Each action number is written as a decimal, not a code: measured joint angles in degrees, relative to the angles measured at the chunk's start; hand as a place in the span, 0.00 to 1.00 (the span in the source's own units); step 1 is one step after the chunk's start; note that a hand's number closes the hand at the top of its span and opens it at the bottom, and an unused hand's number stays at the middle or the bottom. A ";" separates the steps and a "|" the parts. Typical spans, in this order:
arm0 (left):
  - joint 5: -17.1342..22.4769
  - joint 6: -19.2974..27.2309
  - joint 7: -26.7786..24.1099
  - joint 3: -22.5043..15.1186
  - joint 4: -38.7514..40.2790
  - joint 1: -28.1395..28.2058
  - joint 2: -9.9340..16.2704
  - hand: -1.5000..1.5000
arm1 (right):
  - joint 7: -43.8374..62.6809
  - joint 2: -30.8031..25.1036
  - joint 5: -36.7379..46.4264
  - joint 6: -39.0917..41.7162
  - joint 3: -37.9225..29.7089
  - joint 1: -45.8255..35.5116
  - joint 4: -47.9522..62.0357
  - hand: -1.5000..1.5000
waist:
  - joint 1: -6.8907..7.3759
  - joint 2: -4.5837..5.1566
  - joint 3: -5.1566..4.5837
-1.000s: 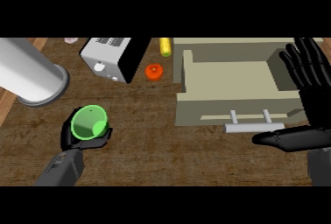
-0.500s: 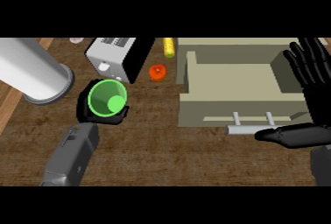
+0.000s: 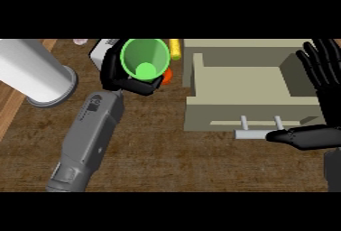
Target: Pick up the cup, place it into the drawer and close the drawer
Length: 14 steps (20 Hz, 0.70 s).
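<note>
**Cup carried up and toward the open drawer**

Since the earlier frames the left robot hand (image 3: 132, 83) has carried the green cup (image 3: 144, 57) from the near left part of the table (image 3: 173, 162) up and to the right; the grey forearm (image 3: 90, 135) now stretches diagonally across the brown surface. The cup is held in the air with its mouth facing the viewer, so the rim and the bright inside show. Black fingers are curled round its lower wall, which they partly hide. The cup lies just left of the drawer (image 3: 200, 97) and not yet over it.

The drawer is a beige box pulled open, its hollow visible from above, with a pale bar handle (image 3: 251, 134) on its near front. The right robot hand (image 3: 318, 76) stands at the right edge, fingers straight and pointing up, holding nothing; its thumb (image 3: 303, 136) reaches left and touches, or nearly touches, the end of the handle.

Behind the cup, an orange object (image 3: 166, 76) and a yellow object (image 3: 175, 48) are partly hidden. A large white cylinder (image 3: 33, 72) lies at the upper left.
</note>
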 measured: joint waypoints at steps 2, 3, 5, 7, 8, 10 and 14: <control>0.96 2.96 3.92 -2.50 -1.60 -2.66 -0.35 1.00 | -1.24 0.46 0.34 0.08 0.15 1.09 0.03 0.00 | -0.33 0.04 -0.01; 1.28 4.26 6.04 -3.52 -2.24 -4.11 -0.47 1.00 | -1.83 0.73 0.59 0.01 0.29 1.35 0.18 0.00 | -0.42 0.08 0.00; 1.76 6.66 9.11 -5.03 -2.57 -7.29 -0.63 1.00 | -1.58 1.17 1.00 -0.38 0.77 1.66 -0.55 0.00 | -0.75 0.18 -0.01; 2.59 9.65 12.56 -6.71 -2.43 -10.73 -0.75 1.00 | -1.26 1.10 1.24 -0.52 0.90 1.11 -0.31 0.00 | -0.92 0.26 -0.01; 3.08 11.28 13.71 -7.48 -1.45 -12.68 -0.78 1.00 | -1.08 1.26 1.61 -0.85 1.16 0.47 0.12 0.00 | -1.09 0.33 -0.01; 4.06 14.38 16.58 -9.23 0.85 -16.21 -0.84 1.00 | -2.19 1.52 1.59 -0.52 1.27 1.11 0.43 0.00 | -1.57 0.45 -0.01; 6.11 18.69 20.77 -11.74 7.89 -22.88 -0.89 1.00 | -1.48 1.10 0.79 0.03 1.19 -0.18 0.52 0.00 | -2.65 0.76 0.00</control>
